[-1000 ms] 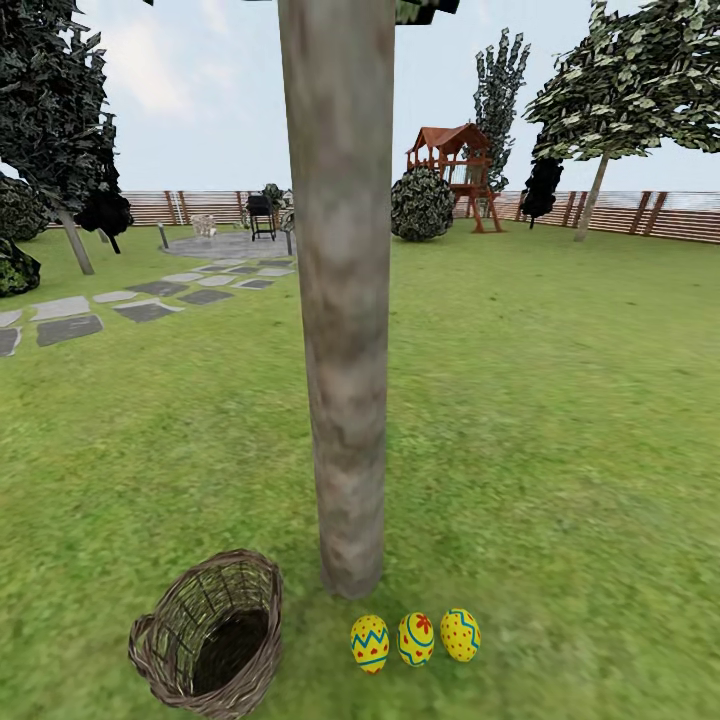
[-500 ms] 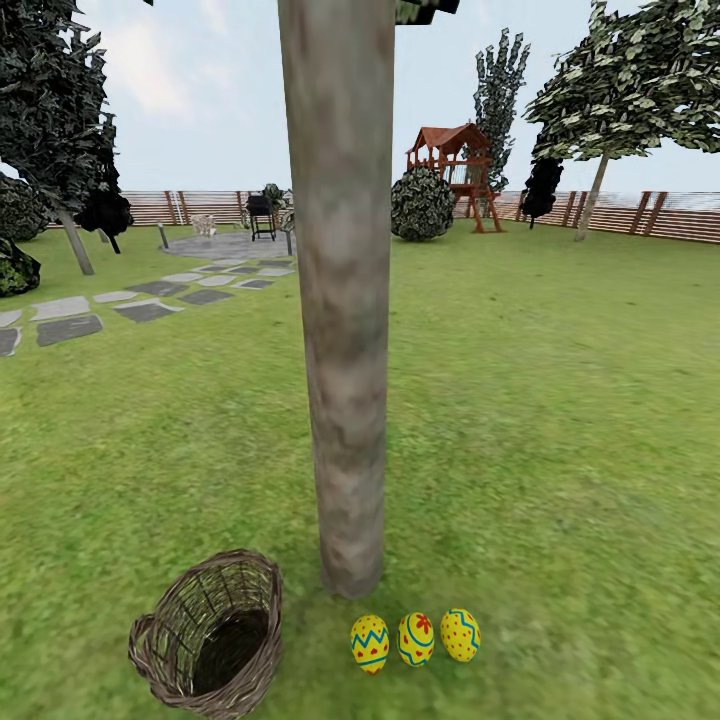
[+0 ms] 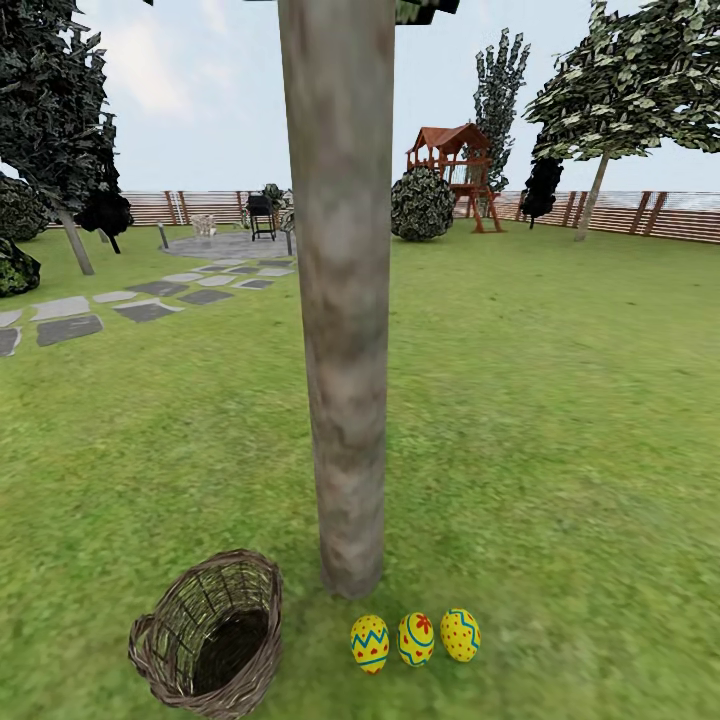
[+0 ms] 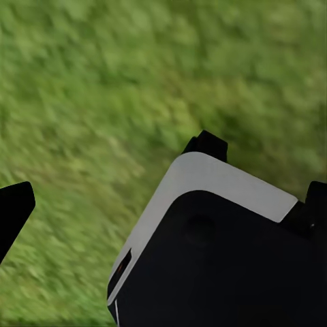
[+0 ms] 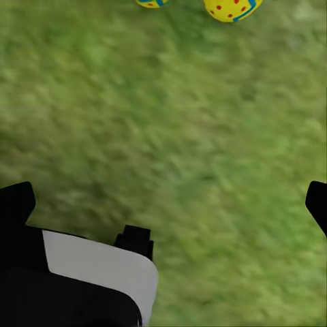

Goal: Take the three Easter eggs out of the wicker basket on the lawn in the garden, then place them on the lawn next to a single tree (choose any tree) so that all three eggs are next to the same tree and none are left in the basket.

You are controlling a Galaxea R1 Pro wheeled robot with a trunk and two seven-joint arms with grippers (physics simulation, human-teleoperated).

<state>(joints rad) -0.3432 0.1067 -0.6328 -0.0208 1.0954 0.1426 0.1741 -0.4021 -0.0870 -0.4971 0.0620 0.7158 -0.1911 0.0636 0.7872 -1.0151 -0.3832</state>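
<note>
Across the garden, the lawn (image 3: 560, 420) runs wide and mottled green to a brown slat fence (image 3: 650, 212), with grey paving stones (image 3: 70, 325), a playset (image 3: 455, 165) and dark-leaved trees beyond. Largest item close by: the tree (image 3: 342, 300), a thick, bare, pale grey-brown trunk standing upright. Just beside its foot sits the basket (image 3: 210, 633), brown open weave, tipped so its mouth shows a dark, empty inside. On the trunk's other side lie the three eggs in a tight row on the grass, near the foot of the trunk and apart from the basket: a zigzag egg (image 3: 369, 643), a flower egg (image 3: 416, 639) and a dotted egg (image 3: 460, 635), each nearly touching its neighbour.

Left gripper (image 4: 163, 197): black fingertips at opposite edges of the left wrist view, jaws spread wide, nothing held between them, only blurred grass and the robot's own grey-and-black body in view.

Right gripper (image 5: 170, 204): black fingertips likewise at opposite edges of the right wrist view, jaws spread wide and holding nothing. Ahead of these jaws, well beyond the fingertips, the dotted egg (image 5: 233, 8) and part of a second egg (image 5: 151, 3) rest on the grass.
</note>
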